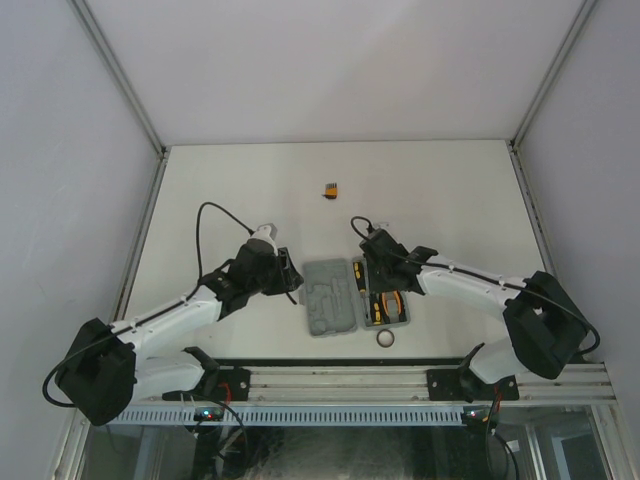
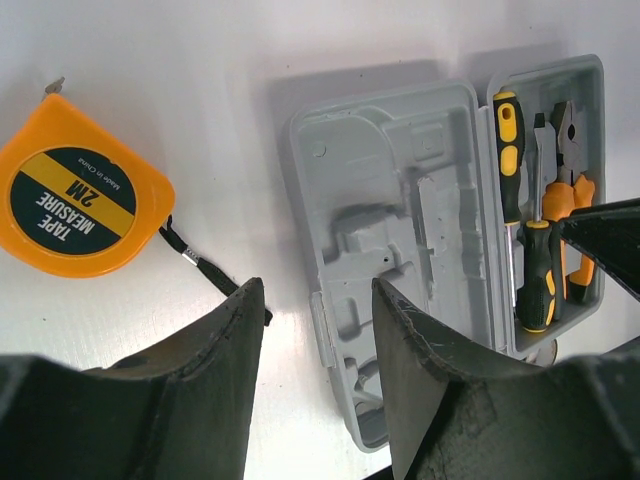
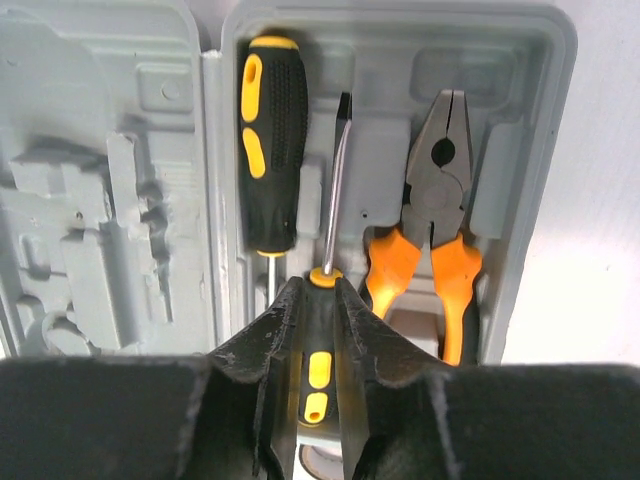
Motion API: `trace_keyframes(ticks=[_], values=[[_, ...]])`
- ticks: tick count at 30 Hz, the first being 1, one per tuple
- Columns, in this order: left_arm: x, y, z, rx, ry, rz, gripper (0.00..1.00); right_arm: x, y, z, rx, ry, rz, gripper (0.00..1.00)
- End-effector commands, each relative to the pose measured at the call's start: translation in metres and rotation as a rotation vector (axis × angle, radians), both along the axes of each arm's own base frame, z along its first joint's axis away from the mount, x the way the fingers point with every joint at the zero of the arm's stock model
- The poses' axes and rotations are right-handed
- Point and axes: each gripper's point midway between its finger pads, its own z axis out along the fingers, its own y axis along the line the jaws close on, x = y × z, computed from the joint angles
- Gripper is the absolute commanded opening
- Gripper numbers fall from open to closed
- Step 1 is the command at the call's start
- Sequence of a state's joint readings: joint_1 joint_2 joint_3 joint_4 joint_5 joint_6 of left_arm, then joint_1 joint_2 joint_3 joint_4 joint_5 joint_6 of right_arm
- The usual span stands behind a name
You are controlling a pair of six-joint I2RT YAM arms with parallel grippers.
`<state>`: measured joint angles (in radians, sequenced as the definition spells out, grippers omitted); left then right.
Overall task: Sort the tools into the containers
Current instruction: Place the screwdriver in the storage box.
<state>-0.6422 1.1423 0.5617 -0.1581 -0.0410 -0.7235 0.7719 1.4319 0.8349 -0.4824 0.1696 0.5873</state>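
The grey hinged case (image 1: 330, 300) lies open between the arms. Its right half holds a black-and-yellow screwdriver (image 3: 270, 150), orange-handled pliers (image 3: 440, 200) and a second screwdriver (image 3: 338, 180). My right gripper (image 3: 318, 285) is closing above this second screwdriver's handle, low over the case's right half (image 1: 378, 282). My left gripper (image 2: 315, 290) hangs open and empty beside the case's left edge (image 1: 290, 272). The orange tape measure (image 2: 75, 190) lies on the table left of it. A small black ring (image 1: 385, 339) lies just in front of the case. The tiny orange-black block (image 1: 330, 187) sits further back.
The case's left half (image 2: 400, 200) shows only moulded recesses. White walls close in the table on three sides, and a metal rail (image 1: 400, 380) runs along the near edge.
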Motion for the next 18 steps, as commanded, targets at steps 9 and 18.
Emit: trace_keyframes(ticks=[9,18], values=[[-0.001,0.0,-0.006,-0.019,0.002,0.004,0.51,0.012,0.012,-0.007,-0.01,-0.002,0.017,0.13],[0.0,-0.002,-0.007,-0.015,0.008,-0.003,0.51,0.001,0.011,-0.012,-0.032,0.03,0.032,0.1]])
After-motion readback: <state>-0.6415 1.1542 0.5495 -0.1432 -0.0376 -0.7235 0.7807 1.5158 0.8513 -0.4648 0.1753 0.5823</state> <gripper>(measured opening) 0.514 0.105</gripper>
